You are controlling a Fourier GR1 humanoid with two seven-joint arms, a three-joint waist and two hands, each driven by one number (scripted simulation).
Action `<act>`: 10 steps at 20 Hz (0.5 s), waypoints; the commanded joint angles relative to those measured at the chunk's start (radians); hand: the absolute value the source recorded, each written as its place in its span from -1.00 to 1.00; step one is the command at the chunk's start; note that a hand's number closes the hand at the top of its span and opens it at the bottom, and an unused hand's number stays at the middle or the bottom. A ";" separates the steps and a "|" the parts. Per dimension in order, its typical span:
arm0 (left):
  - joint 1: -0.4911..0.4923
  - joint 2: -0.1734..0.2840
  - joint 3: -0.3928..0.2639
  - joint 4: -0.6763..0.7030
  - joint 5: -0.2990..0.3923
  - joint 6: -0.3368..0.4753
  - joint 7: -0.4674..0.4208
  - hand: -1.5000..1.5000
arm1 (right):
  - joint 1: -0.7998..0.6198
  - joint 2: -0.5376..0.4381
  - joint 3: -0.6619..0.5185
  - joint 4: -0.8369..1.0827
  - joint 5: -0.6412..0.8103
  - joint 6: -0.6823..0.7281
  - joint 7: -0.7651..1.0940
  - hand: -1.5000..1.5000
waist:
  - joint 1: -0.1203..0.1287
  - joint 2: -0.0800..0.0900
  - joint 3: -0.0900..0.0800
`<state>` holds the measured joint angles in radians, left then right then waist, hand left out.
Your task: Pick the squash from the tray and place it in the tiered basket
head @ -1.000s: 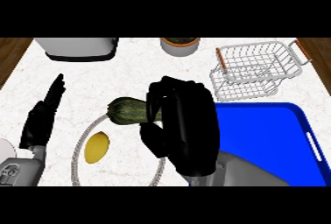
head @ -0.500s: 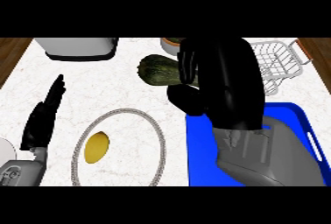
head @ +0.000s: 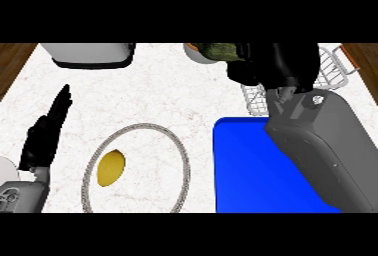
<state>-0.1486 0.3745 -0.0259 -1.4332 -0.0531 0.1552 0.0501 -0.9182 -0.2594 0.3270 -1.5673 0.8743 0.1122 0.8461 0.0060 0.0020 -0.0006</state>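
Right hand point(head: 269, 65) fingers curled round half-hidden squash point(head: 220, 51), tiered basket point(head: 330, 70) mostly covered

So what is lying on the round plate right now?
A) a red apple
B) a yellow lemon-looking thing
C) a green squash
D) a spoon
B: a single yellow lemon-like fruit lies on the round plate, while the green squash is up near the top edge, held by the right hand beside the wire basket.
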 commanded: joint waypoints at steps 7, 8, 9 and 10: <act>-0.016 -0.022 0.004 -0.027 -0.028 0.001 0.047 0.00 | -0.036 -0.195 -0.114 0.210 0.091 0.024 -0.216 1.00 | 0.000 -0.001 0.001; -0.026 -0.057 -0.005 0.048 -0.038 0.013 -0.031 0.00 | -0.001 -0.167 -0.083 0.292 0.142 -0.070 -0.251 1.00 | 0.001 0.003 0.000; -0.020 -0.039 0.000 0.012 -0.039 -0.005 0.010 0.00 | 0.003 -0.196 -0.121 0.249 0.095 -0.001 -0.285 1.00 | -0.002 -0.001 0.000; 0.026 -0.035 0.006 -0.039 -0.045 0.003 -0.003 0.00 | -0.050 -0.156 -0.112 0.292 0.119 0.028 -0.258 1.00 | 0.005 -0.002 0.000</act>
<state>-0.1516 0.3455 -0.0238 -1.4372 -0.0817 0.1558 0.0515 -0.9370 -0.4123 0.2480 -1.3504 0.9792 0.1147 0.6462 0.0070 0.0018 0.0000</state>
